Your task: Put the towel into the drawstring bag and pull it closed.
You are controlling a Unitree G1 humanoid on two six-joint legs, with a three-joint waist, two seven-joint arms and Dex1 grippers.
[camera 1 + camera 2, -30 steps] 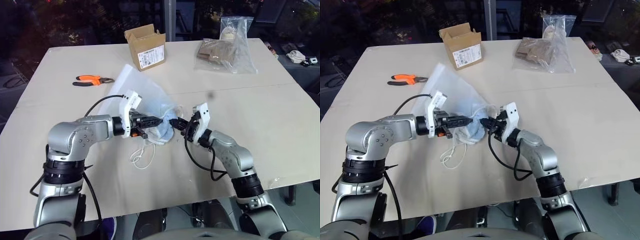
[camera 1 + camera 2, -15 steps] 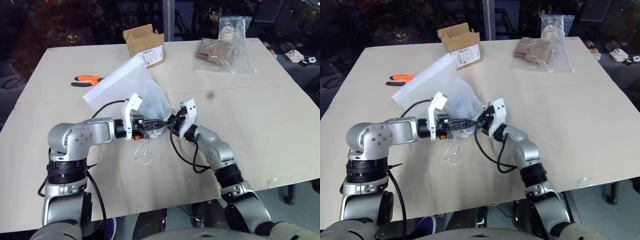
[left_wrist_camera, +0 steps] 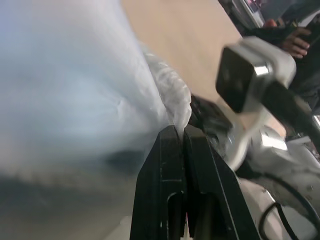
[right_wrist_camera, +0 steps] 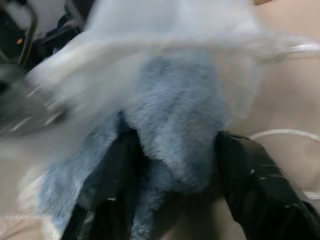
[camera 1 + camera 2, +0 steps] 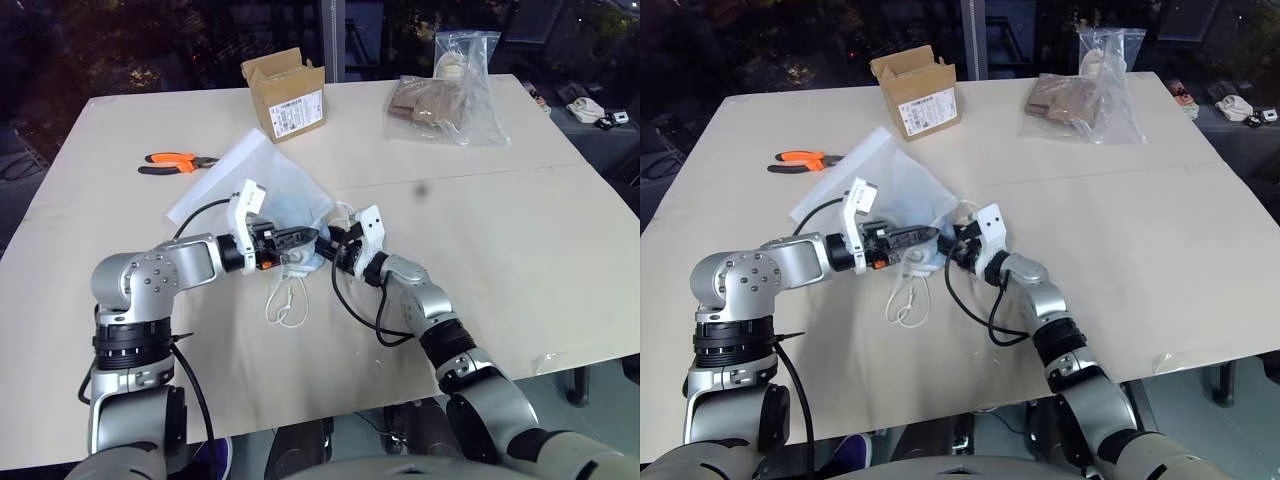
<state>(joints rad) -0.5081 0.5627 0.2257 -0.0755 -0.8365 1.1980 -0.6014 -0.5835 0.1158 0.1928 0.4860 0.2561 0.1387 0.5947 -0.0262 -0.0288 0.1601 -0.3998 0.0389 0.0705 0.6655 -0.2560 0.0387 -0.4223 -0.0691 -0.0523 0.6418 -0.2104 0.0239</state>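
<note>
The drawstring bag is thin white see-through fabric, lying on the table with its mouth toward me. My left gripper is shut, pinching the bag's gathered rim. The towel is pale blue and fluffy, partly under the bag's fabric at the mouth. My right gripper faces the left one at the mouth, its fingers spread apart on either side of the towel. The white cord trails in a loop on the table below the grippers.
An open cardboard box stands at the back. Orange-handled pliers lie at the back left. Clear plastic bags of tan items sit at the back right. The table is broad and beige.
The right gripper's fingers have spread apart around the towel. The bag, lifted half a second ago, has sunk back toward the table. Both grippers have shifted a little to the left.
</note>
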